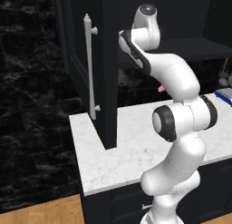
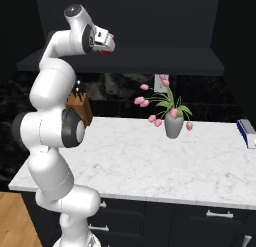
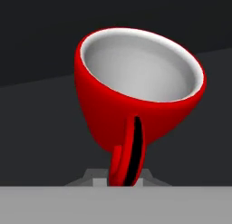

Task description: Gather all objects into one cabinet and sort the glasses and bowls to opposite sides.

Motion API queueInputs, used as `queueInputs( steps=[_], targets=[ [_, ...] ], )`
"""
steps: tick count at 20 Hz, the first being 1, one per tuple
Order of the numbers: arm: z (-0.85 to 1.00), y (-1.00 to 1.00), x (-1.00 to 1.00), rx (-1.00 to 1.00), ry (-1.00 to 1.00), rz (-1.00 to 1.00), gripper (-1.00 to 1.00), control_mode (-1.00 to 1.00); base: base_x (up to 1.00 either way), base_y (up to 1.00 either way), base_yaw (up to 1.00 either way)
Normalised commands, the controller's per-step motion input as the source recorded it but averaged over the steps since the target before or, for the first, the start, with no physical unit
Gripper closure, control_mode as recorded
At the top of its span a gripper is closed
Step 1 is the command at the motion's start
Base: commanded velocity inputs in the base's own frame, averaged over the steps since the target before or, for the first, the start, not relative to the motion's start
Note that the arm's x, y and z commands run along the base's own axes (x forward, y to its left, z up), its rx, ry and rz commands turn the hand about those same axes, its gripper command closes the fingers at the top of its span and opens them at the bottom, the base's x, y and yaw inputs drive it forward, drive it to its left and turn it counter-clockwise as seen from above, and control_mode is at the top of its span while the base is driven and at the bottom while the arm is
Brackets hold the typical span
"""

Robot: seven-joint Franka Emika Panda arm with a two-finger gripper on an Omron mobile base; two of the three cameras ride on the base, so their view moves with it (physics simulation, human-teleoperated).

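A red cup [image 3: 136,105] with a pale inside hangs tilted right in front of the hand camera, its handle [image 3: 129,155] pointing down between my fingertips. My gripper [image 3: 124,177] is shut on that handle. From the right base camera the gripper [image 2: 109,46] is raised high at the black upper cabinet's dark shelf [image 2: 150,61], with a bit of the red cup [image 2: 105,52] under it. The cabinet door [image 1: 106,82] stands open, its long silver bar handle [image 1: 89,64] facing left. The second red cup, the blue bowl and the wooden bowl are out of view.
On the white marble counter [image 1: 118,146] stand a grey vase of pink tulips [image 2: 173,123], a wooden knife block [image 2: 82,107] behind my arm, and a blue-and-white object [image 2: 247,131] at the right edge. Base cabinets with short pulls [image 2: 220,214] run below.
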Motion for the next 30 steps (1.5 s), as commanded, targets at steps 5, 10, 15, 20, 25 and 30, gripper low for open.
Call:
queueInputs(
  steps=[5, 10, 15, 20, 25, 30],
  targets=[
    [0.00, 0.00, -0.01, 0.00, -0.06, -0.02, 1.00, -1.00, 0.00, 0.00, 0.00],
    [0.00, 0.04, -0.36, 0.00, -0.09, 0.00, 1.00, -1.00, 0.00, 0.00, 0.00],
    [-0.08, 0.01, -0.89, 0.00, -0.10, 0.01, 1.00, -1.00, 0.00, 0.00, 0.00],
    [0.00, 0.00, -1.00, 0.00, -0.08, 0.09, 1.00, -1.00, 0.00, 0.00, 0.00],
    [0.00, 0.00, -1.00, 0.00, 0.00, 0.16, 1.00, -1.00, 0.00, 0.00, 0.00],
    [0.09, -0.02, -1.00, -0.03, 0.08, 0.12, 1.00, -1.00, 0.00, 0.00, 0.00]
  ],
)
